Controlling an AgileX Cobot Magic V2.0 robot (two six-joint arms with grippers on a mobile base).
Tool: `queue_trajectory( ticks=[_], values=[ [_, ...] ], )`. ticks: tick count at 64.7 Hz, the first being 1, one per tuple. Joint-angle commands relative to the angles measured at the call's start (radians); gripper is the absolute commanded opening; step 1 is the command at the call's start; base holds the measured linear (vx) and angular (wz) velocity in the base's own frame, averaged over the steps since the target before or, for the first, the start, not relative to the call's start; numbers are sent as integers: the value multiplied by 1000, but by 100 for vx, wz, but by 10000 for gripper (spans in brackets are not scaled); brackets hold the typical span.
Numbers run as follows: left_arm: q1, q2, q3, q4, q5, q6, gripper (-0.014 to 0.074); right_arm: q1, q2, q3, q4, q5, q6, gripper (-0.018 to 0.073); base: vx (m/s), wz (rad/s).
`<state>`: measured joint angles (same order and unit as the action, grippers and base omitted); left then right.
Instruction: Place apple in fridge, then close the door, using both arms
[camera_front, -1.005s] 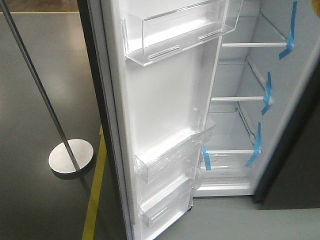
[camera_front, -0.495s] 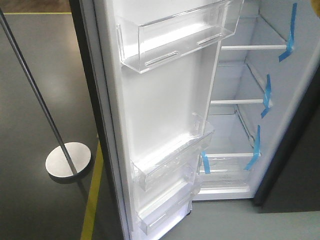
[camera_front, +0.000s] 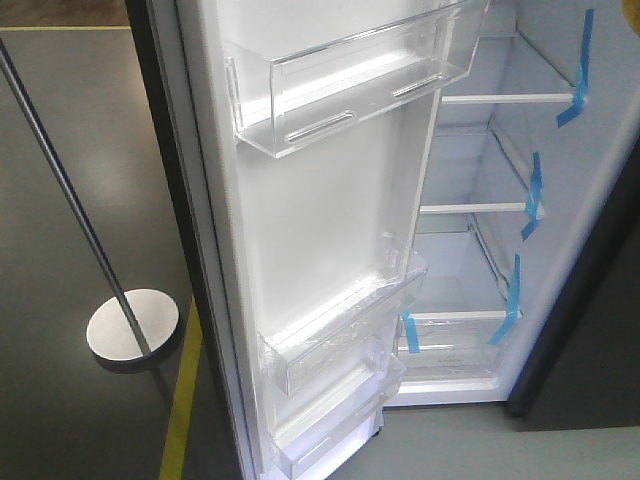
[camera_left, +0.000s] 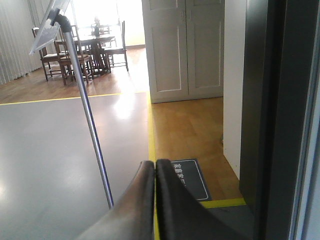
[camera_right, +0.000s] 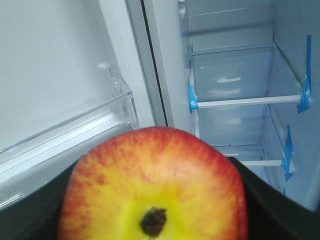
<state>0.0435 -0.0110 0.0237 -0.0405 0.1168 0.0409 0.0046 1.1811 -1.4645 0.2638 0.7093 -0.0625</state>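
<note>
Apple (camera_right: 152, 187): red skin streaking into yellow around dark stem dimple, dimple facing wrist camera. Right gripper (camera_right: 152, 222) clamping apple between dark fingers (camera_right: 272, 200), holding it before open fridge (camera_front: 470, 250), outside compartment. Left gripper (camera_left: 154, 167) pressing fingers together, gripping nothing, sitting beside dark outer side of door (camera_front: 330, 220). Door standing open; clear bins (camera_front: 340, 90) showing bare plastic. White shelves (camera_front: 505, 98) beyond lying bare, blue tape (camera_front: 575, 65) marking their ends.

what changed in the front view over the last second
The door and its top bin drifted left in the picture, the floor stand slightly too, and the shelves inside the fridge sank a little. Whether the door swung or the camera moved is unclear. The door stayed open.
</note>
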Motion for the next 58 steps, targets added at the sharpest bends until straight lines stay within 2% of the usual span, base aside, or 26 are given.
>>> queue_trajectory(
  ticks=[1,58],
  values=[
    [-3,-15,-17,-9,-75,-3,-6,-4,-20,-36,9,-83,-8,60,3,-1],
    [-3,-15,-17,-9,-75,-3,-6,-4,-20,-36,9,-83,-8,60,3,-1]
  ],
)
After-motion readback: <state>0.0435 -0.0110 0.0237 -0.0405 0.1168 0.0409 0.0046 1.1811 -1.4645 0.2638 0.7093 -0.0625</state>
